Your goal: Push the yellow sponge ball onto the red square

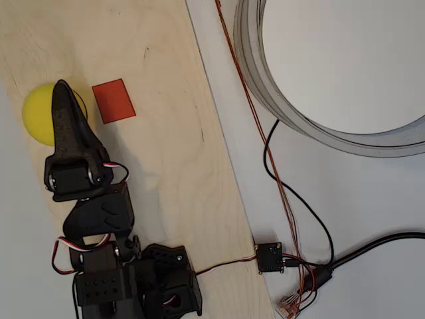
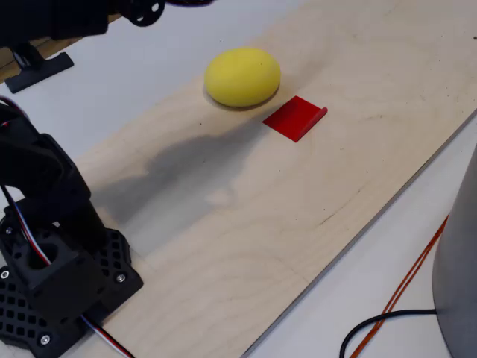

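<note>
**Still apart: ball beside the red patch, gripper over the ball**

Seen from the overhead view, the yellow sponge ball (image 1: 41,113) lies near the left edge of the pale wooden board (image 1: 166,153), and the red square (image 1: 113,101) lies flat just to its right, a little tilted, with a narrow strip of bare wood between the two. The black gripper (image 1: 64,93) points up the picture and lies across the ball's right side, its tip at the ball's upper right edge. Its fingers look pressed into a single dark wedge from above, so the pincer is probably closed or nearly so, but I cannot tell for certain from this angle. Behind it, the arm (image 1: 89,212) runs down to its black base (image 1: 139,286) at the bottom of the board.

From the fixed view, the ball (image 2: 243,76) sits on the board (image 2: 298,209) with the red square (image 2: 294,118) just beside it to the lower right; one edge of the patch curls up slightly. The ball rests on bare wood, not on the patch. The arm's shadow falls across the board to the left of both.

To the right of the board, on the white table (image 1: 372,199), orange and black cables (image 1: 279,173) run to a small black board (image 1: 270,257), and a large grey ring (image 1: 279,100) fills the upper corner.
</note>
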`<state>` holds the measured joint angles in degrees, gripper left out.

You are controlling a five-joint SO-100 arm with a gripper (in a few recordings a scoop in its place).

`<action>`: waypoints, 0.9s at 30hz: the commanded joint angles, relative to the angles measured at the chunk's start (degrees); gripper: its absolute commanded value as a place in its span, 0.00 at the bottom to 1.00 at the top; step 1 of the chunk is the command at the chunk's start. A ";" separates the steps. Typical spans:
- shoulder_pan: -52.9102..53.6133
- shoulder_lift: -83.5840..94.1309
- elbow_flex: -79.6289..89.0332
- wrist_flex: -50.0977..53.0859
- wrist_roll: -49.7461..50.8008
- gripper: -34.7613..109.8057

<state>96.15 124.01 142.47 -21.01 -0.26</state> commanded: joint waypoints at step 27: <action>-10.46 -23.73 -19.78 22.68 9.93 0.35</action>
<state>86.13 95.98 125.60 -3.52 8.26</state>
